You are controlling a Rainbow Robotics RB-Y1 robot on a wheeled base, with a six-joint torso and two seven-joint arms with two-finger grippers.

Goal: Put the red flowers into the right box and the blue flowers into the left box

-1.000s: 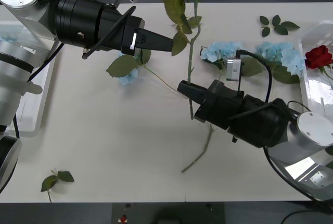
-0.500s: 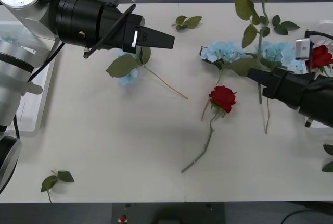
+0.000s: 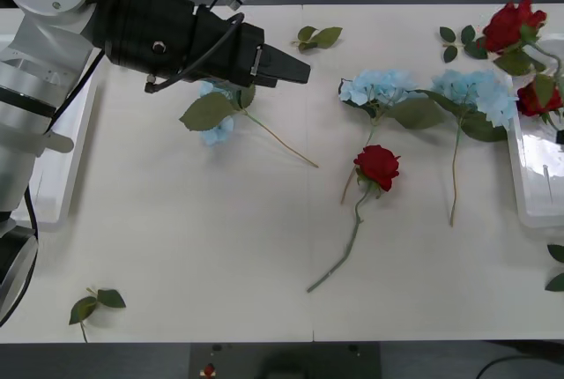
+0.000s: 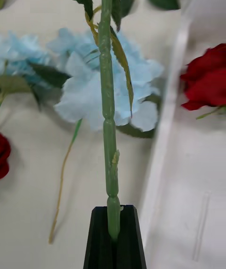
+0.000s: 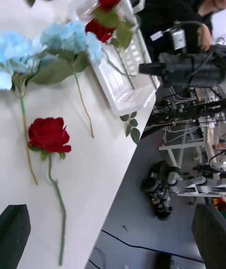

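My right gripper (image 4: 114,231) is shut on the green stem (image 4: 107,109) of a red rose (image 3: 511,25), which hangs over the back left corner of the right box (image 3: 529,176). A second red rose (image 3: 533,97) lies inside that box. A third red rose (image 3: 377,166) lies on the table at its middle. Two blue flowers (image 3: 377,86) (image 3: 476,92) lie side by side left of the right box. Another blue flower (image 3: 216,128) lies just below my left gripper (image 3: 300,70), which hovers open with nothing in it. The left box (image 3: 53,176) shows at the table's left edge, under my left arm.
Loose green leaf sprigs lie at the back middle (image 3: 317,37), the back right (image 3: 471,42), the front left (image 3: 95,302) and the right edge (image 3: 557,264). Bare tabletop spreads across the front half.
My right arm has carried the rose by its stem from the table's middle to the right, over the right box, uncovering the rose on the table. My left arm has shifted slightly right.
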